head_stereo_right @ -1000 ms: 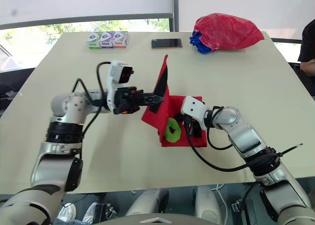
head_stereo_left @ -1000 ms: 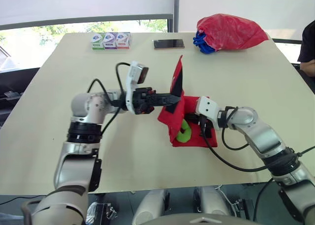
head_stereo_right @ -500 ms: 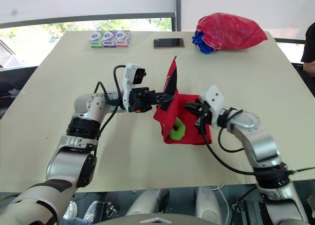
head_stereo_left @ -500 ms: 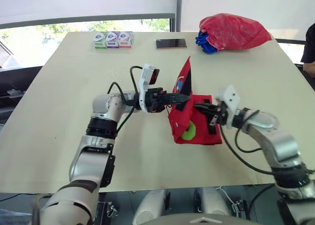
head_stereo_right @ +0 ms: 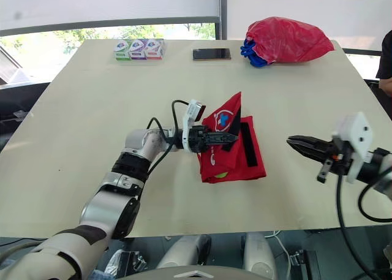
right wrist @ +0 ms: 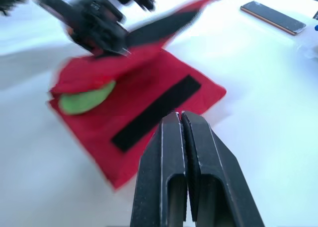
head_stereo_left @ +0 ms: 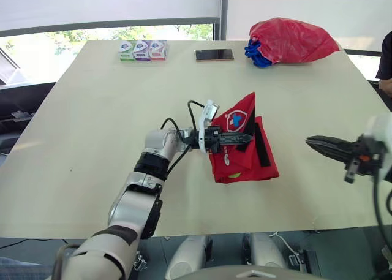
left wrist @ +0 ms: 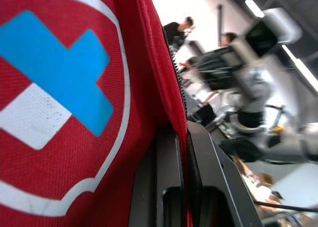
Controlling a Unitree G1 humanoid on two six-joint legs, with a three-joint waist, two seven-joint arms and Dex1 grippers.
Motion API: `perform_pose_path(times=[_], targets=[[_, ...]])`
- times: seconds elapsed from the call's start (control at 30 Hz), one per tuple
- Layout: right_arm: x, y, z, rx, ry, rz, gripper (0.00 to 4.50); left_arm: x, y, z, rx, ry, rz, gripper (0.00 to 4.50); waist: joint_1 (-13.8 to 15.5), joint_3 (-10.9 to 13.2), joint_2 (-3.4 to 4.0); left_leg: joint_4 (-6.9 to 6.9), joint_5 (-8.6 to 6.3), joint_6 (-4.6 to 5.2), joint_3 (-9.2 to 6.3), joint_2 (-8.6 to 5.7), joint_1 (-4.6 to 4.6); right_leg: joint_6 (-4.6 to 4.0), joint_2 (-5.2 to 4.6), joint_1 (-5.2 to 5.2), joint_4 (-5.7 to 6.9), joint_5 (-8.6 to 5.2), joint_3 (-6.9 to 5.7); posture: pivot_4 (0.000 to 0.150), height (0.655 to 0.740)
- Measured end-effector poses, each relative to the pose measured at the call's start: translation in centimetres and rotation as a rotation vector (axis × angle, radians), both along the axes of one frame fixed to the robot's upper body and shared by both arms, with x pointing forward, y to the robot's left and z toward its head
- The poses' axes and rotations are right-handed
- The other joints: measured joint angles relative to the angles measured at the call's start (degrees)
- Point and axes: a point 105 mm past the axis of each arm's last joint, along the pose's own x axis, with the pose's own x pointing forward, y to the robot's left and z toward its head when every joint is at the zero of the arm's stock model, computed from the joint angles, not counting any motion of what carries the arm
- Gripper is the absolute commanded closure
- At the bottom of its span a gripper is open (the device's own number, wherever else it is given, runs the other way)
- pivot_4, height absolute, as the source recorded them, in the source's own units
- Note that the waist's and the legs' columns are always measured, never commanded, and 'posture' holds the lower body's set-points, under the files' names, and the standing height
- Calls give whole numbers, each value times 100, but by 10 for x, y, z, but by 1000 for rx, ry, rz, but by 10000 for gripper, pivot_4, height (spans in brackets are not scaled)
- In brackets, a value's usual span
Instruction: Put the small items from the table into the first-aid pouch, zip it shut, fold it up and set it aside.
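Since the earlier frame the flap of the red fabric first-aid pouch (head_stereo_left: 245,163) has swung down from nearly upright to a low slant over the pouch body, and the right hand (head_stereo_left: 311,141) has pulled well away to the right. The pouch lies in the middle of the table (head_stereo_left: 92,121), its white-and-blue cross emblem showing on the raised flap and a black fastening strip (head_stereo_left: 262,146) along its right side. A green item (head_stereo_left: 231,175) peeks out at the near edge, so the pouch looks not fully closed. The left hand (head_stereo_left: 242,140) pinches the flap's edge, seemingly to fold it over. The right hand hovers clear with fingers pressed together, leaving room for the fold.
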Motion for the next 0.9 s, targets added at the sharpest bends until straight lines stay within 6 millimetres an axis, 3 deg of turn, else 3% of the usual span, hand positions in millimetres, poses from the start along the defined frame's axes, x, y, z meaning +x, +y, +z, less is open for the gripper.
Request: perform_pose_path(times=[0.07,0.23,0.27,0.43,0.47,0.9], targets=[[-11,-18,1,-44,35,-4,19207,4,-5,-7,21,2,18,45000,45,0,-1,0,0,0,2,-1,0,2,-1,2,-1,1,0,1500,7400],[-14,-30,4,-54,30,-19,2007,6,-10,-9,26,-10,15,28740,54,0,0,2,0,0,1,-1,-1,3,-3,3,-1,1,0,1500,7400],[-14,-31,6,-55,23,-22,9,5,-11,-9,22,-11,7,24909,54,0,0,2,0,0,2,-1,-1,3,-3,3,-1,1,-1,1500,7400],[-13,-31,6,-55,13,-29,0,-1,-17,-2,-30,-3,-43,2580,62,0,0,4,0,0,-1,-1,-1,4,-5,6,-2,1,-4,1500,7400],[-13,-32,6,-54,11,-33,0,-2,-18,-1,-40,-2,-50,496,65,-1,0,5,0,0,-2,-1,1,4,-5,11,-3,1,-6,1500,7400],[-13,-33,3,-47,19,-53,0,-3,-26,-4,-6,-95,-56,496,91,-1,0,11,0,0,-9,-3,2,5,-8,20,-7,2,-14,1500,7400]])
